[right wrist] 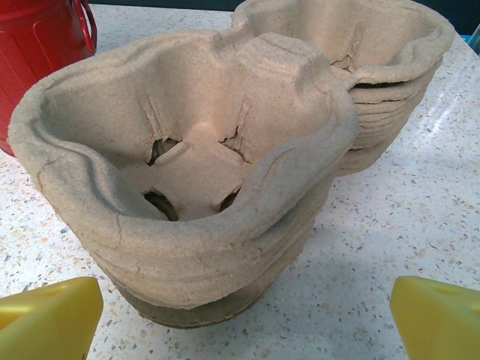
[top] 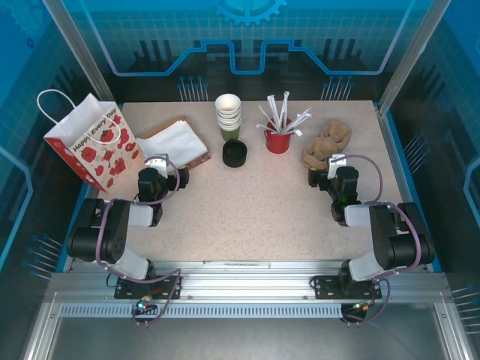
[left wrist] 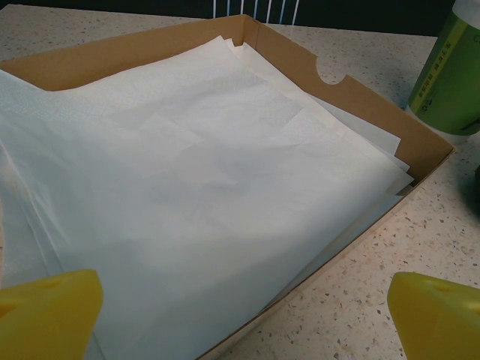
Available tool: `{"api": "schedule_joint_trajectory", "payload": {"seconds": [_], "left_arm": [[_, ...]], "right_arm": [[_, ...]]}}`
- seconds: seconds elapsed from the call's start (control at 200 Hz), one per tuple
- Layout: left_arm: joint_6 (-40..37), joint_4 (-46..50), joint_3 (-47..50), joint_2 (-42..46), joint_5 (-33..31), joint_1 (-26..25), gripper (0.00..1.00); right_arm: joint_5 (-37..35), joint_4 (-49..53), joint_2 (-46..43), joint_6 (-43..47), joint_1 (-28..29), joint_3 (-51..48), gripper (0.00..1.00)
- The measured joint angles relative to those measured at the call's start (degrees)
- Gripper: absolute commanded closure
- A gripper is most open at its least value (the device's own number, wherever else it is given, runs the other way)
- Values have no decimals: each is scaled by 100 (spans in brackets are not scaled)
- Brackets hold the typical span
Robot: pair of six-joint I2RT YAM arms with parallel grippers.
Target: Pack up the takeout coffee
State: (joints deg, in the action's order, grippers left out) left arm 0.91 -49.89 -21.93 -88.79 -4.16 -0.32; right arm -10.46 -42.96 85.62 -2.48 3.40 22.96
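The stack of black lids stands mid-table in the top view, where it shows as a round black shape just in front of the cup stack. A dark sliver of the stack of lids sits at the right edge of the left wrist view. My left gripper (top: 159,166) is open, well to its left, at the near corner of the napkin tray. Its yellow fingertips (left wrist: 49,311) frame the tray corner with nothing between them. My right gripper (top: 335,166) is open too, its fingertips (right wrist: 439,319) just short of the pulp carriers.
A flowered paper bag (top: 84,142) stands at the far left. A cardboard tray (left wrist: 375,105) holds white napkins (left wrist: 187,172). Behind centre are stacked cups (top: 228,114), the lowest olive-green (left wrist: 446,75), and a red cup (top: 277,140) of straws. Stacked pulp carriers (right wrist: 195,172) lie at the right.
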Motion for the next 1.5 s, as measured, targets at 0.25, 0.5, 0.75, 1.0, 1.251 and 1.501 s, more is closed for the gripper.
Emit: {"api": "schedule_joint_trajectory", "payload": {"seconds": [0.25,0.5,0.75,1.0,1.251,1.501], "left_arm": [[0,0,0,0,0,0,1],[22,284,149,686,-66,0,1],[778,2249,-658,2312,-214,0,1],[1596,3834,-1582,2656,214,-306,2],[1609,5023,-2503,2361,258,-1311,6],[1563,5622,-3300,1574,319,-1657,10]], "right_arm": [[0,0,0,0,0,0,0],[-614,645,-551,-28,289,92,0],[-1462,2234,-2463,-951,289,463,0],[-1257,3620,-3412,-1276,691,1126,1],[-887,4435,-3399,-1095,1867,1897,3],[-490,5060,-2608,-927,2736,2918,3]]}}
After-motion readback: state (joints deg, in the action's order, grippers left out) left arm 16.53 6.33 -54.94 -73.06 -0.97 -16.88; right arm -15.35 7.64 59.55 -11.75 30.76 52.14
